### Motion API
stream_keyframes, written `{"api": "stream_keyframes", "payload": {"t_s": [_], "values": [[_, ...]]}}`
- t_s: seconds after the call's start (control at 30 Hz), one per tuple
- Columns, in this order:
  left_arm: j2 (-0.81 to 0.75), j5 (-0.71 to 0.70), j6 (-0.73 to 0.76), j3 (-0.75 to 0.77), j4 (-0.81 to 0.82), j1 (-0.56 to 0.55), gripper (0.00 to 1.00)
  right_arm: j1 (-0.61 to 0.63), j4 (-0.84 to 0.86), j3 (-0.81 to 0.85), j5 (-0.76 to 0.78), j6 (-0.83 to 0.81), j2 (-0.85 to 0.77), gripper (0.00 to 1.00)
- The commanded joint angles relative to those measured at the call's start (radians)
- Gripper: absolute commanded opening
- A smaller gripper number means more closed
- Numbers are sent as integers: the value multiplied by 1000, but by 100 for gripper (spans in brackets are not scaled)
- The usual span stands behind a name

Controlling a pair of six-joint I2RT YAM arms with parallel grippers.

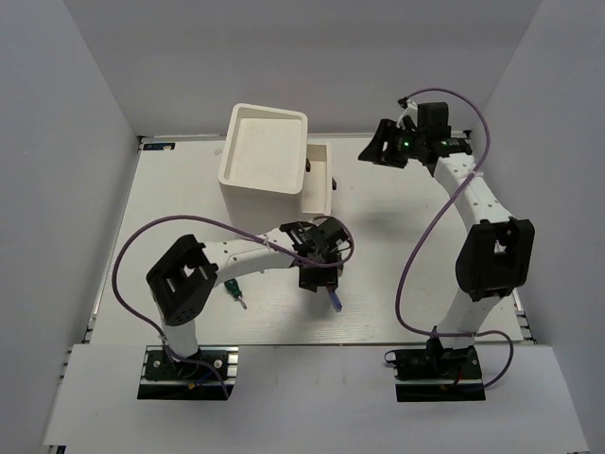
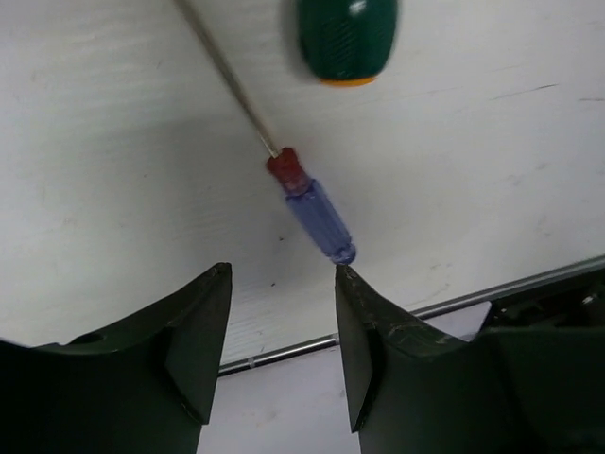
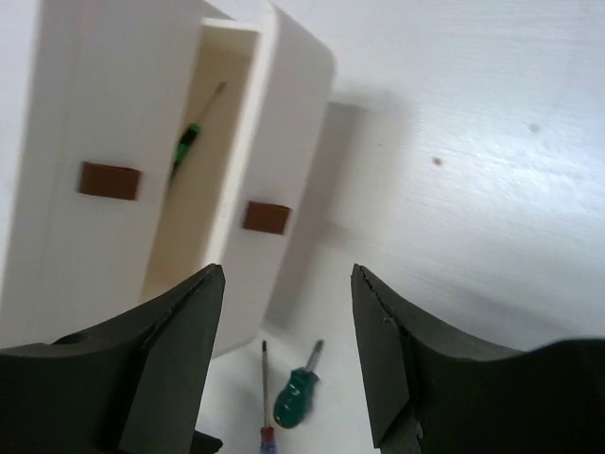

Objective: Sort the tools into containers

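A thin blue-handled screwdriver (image 2: 317, 213) with a red collar lies on the white table, its handle end just off my left gripper's right fingertip (image 2: 352, 288). A stubby green-handled screwdriver (image 2: 348, 36) lies beside its shaft. My left gripper (image 2: 282, 284) hangs over them, open, with nothing between its fingers. In the top view the blue screwdriver (image 1: 335, 301) pokes out beyond the left gripper (image 1: 315, 274). Another green screwdriver (image 1: 233, 291) lies near the left arm. My right gripper (image 3: 288, 284) is open and empty, raised to the right of the white cabinet (image 1: 260, 151). One drawer (image 3: 232, 33) stands pulled out and holds a green-handled screwdriver (image 3: 187, 144).
The cabinet's pulled-out drawer (image 1: 326, 184) juts toward the table's middle, between the two grippers. Brown knobs (image 3: 266, 217) mark the drawer fronts. A metal rail (image 2: 284, 350) runs along the table's near edge just past the blue screwdriver. Grey walls close in three sides.
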Motion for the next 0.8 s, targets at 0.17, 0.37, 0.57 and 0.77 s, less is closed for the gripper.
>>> {"api": "stream_keyframes", "payload": {"t_s": [0.17, 0.37, 0.57, 0.77], "values": [[88, -63, -118, 99, -85, -53, 58, -78, 99, -192, -41, 12, -148, 62], [114, -97, -138, 143, -65, -72, 58, -101, 111, -290, -64, 3, -211, 62], [177, -126, -161, 134, -65, -72, 58, -119, 124, -315, -80, 21, -243, 62], [252, -158, -161, 155, -62, -90, 52, -139, 122, -347, -92, 21, -277, 62]]}}
